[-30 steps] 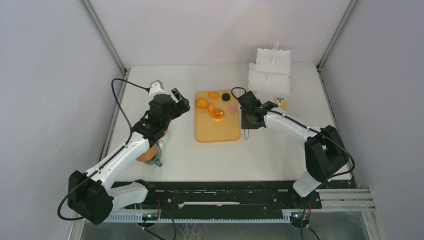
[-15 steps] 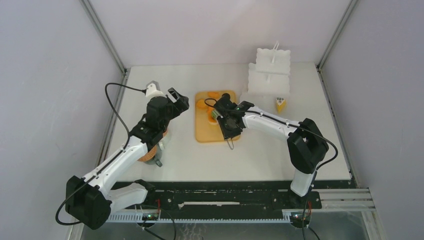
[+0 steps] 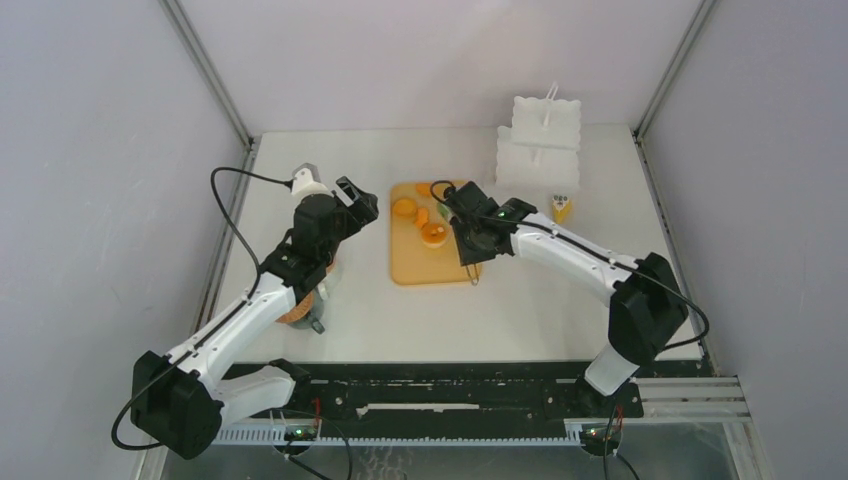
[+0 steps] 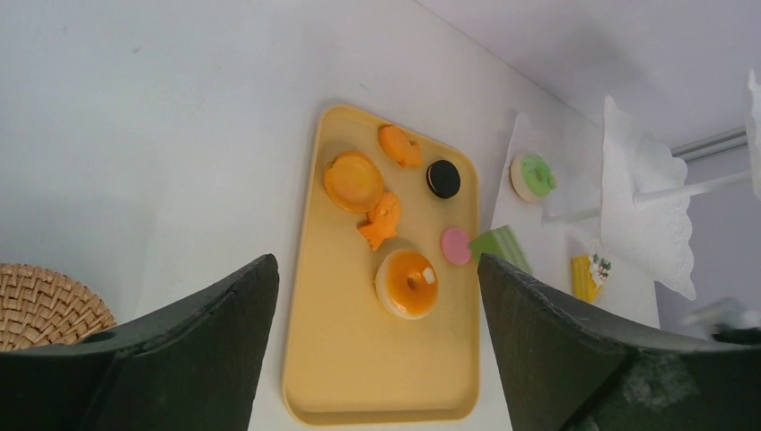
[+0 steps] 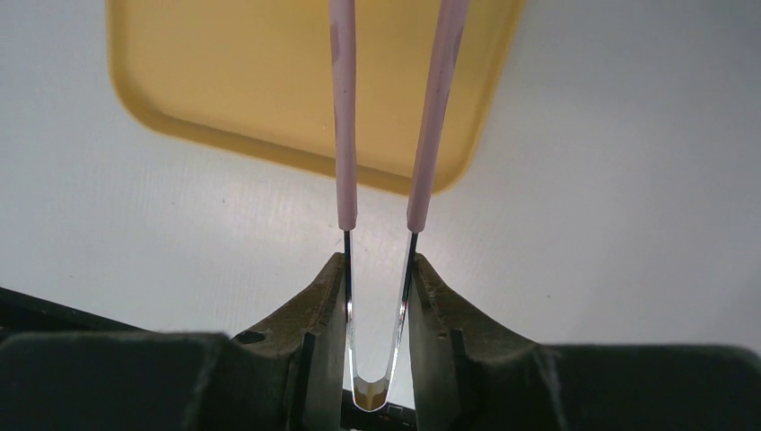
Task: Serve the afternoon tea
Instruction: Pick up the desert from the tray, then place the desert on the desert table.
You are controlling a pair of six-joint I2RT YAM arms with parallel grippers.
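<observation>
White table [image 3: 560,300] carries a tan board [image 4: 359,359] ahead of the left claw [image 4: 375,262], spread wide; right claw [image 5: 377,265] pinches pink tongs [image 5: 345,135]. Markings on the yellow wedge [image 4: 585,277] are too small to read.

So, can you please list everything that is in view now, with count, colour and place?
tray: 1, yellow, middle of table
orange pastries: 4, orange, on tray
black round: 1, black, on tray
pink round: 1, pink, tray edge nearest stand
green wedge: 1, green, held in tongs
green donut: 1, green, on stand's lowest level
yellow wedge: 1, yellow, on table by stand
stand: 1, white, far right of table
coaster: 1, woven tan, under left arm
tongs: 1, pink, over tray edge
table: 1, white
left gripper: open, left of tray
right gripper: shut on tongs
</observation>
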